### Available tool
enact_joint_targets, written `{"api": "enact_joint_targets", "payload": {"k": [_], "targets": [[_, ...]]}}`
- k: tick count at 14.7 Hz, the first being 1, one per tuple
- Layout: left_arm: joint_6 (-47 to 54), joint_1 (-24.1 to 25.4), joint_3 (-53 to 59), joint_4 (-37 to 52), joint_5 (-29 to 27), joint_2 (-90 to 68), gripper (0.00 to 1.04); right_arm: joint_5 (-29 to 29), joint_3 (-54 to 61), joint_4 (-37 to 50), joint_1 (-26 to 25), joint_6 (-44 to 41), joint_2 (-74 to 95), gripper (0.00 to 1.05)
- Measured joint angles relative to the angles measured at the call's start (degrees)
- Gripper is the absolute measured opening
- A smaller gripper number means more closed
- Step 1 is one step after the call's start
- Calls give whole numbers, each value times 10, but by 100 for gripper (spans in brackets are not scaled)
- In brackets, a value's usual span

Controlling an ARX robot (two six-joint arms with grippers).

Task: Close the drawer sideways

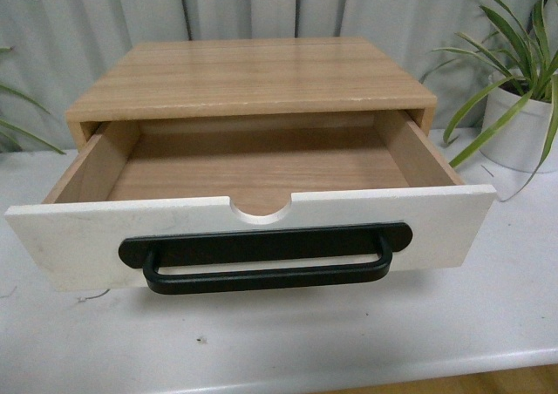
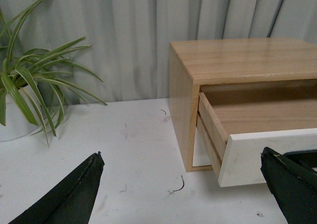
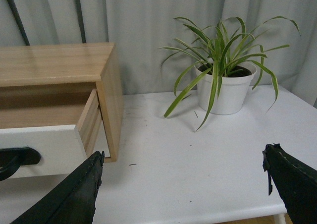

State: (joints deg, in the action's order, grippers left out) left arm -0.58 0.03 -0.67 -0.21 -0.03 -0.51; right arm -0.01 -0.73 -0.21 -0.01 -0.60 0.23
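Gaping drawer [image 1: 436, 224] shows bare wood floor; left gripper [image 2: 182, 154], right gripper [image 3: 183, 152] spread apart.

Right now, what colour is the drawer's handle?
Black, a wide bar handle on the white drawer front; the front view shows it best.

Light even and diffuse, from overhead; all three views bright, no glare. Soft shadow under the drawer [image 1: 261, 172] front, along the counter's [image 1: 349, 342] near edge. Drawer's inner back dimmer. Front view sharp; wrist views slightly soft.
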Motion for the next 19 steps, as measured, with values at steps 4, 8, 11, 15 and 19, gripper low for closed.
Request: {"api": "enact_joint_targets", "payload": {"k": [4,8,11,15,19], "targets": [[0,0,0,0,0,0,98,0,0,0,0,0,0,98],[0,0,0,0,0,0,98,0,0,0,0,0,0,98],[0,0,0,0,0,0,98,0,0,0,0,0,0,98],[0,0,0,0,0,0,98,0,0,0,0,0,0,98],[13,-3,0,17,43,0,98,68,-22,-59,36,49,42,98]]}}
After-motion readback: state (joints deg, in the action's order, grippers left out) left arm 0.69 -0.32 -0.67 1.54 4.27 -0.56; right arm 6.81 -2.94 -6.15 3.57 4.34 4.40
